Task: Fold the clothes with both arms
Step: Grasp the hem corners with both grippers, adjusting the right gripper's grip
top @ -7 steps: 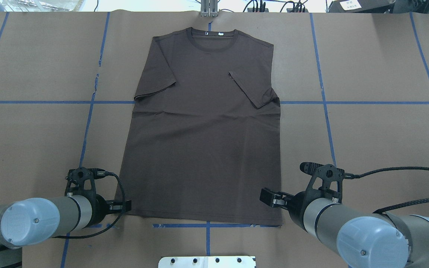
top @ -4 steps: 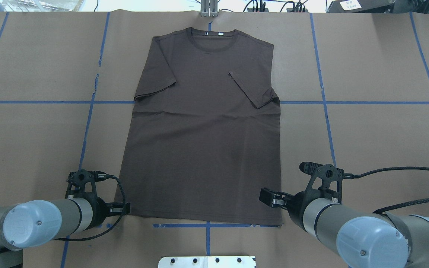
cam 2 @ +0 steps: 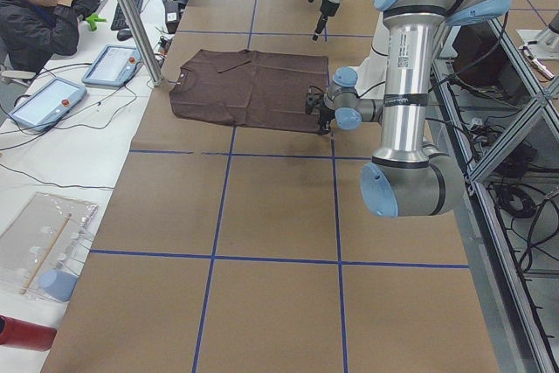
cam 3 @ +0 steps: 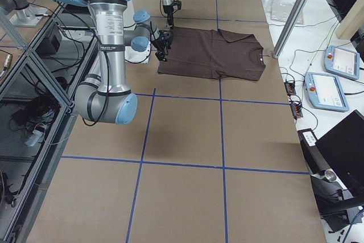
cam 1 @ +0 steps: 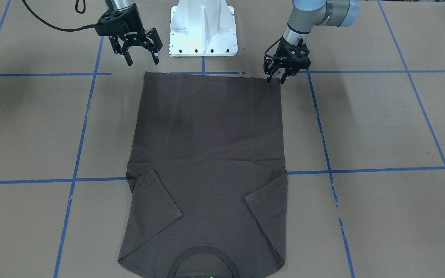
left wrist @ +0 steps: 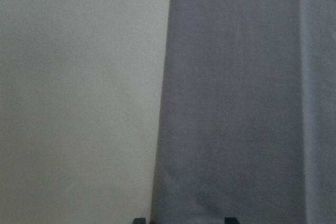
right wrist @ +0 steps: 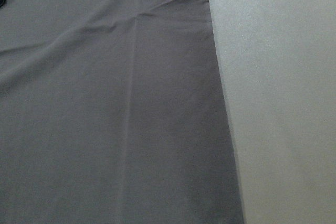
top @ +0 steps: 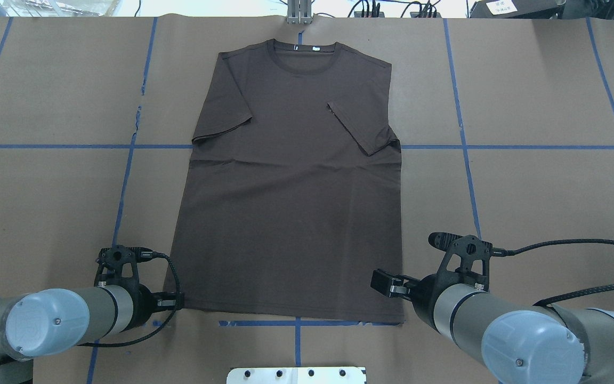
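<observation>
Left gripper [cam 1: 276,81] parted at T-shirt [cam 1: 207,154] hem corner, touch on cloth unclear; right gripper [cam 1: 142,61] raised, spread wide.

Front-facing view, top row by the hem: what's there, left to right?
right gripper, open → base → left gripper, open at the hem corner. The T-shirt spans the whole stretch just below them, so it has no place in the order.
</observation>
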Robot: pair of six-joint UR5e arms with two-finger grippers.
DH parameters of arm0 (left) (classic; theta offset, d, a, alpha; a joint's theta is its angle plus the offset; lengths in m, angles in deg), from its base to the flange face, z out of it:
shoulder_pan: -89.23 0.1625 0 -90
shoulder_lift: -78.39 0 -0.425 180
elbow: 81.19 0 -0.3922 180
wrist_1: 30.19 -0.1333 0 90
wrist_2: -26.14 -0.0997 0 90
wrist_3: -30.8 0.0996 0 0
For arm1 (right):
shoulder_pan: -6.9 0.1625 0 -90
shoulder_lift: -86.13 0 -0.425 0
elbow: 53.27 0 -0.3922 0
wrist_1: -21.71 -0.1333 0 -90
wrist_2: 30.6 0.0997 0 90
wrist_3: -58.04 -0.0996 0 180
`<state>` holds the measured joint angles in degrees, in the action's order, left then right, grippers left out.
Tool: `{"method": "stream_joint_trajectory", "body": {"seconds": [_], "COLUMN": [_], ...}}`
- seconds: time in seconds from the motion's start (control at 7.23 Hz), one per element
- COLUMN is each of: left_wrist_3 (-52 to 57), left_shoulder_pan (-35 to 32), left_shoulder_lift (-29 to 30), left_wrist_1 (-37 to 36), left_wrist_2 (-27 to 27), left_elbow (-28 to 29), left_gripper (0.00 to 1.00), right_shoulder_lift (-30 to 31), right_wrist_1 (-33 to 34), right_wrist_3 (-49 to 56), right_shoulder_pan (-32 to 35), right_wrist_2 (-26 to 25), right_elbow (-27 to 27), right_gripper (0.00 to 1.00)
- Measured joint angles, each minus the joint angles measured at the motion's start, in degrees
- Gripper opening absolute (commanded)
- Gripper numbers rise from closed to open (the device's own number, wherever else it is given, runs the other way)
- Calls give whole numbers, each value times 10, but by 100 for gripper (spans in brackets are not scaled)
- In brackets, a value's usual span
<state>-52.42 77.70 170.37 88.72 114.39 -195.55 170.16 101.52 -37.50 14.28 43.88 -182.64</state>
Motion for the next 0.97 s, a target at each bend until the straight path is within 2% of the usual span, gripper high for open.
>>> {"method": "stream_joint_trajectory", "body": {"seconds": [0.28, 0.41, 0.55, 0.83, 0.97], "left_wrist_3": [-2, -2, -2, -2, -3], "left_shoulder_pan": [0, -1, -1, -2, -2], "left_shoulder_lift": [0, -1, -1, 2, 3], "left_wrist_1": [0, 0, 0, 0, 0], "left_wrist_2": [0, -1, -1, -1, -1], "left_elbow": [-3, -4, -6, -9, -10], "left_gripper": [0, 0, 0, 0, 0], "right_shoulder_lift": [0, -1, -5, -17, -21], "right_wrist_1": [0, 0, 1, 4, 5], "right_wrist_3": [0, -2, -16, -72, -87], "right_shoulder_pan": [0, -4, -18, -58, -73], "right_wrist_2": [0, -1, -15, -64, -87], "right_elbow": [0, 0, 3, 25, 43], "right_gripper": [96, 89, 80, 71, 70]}}
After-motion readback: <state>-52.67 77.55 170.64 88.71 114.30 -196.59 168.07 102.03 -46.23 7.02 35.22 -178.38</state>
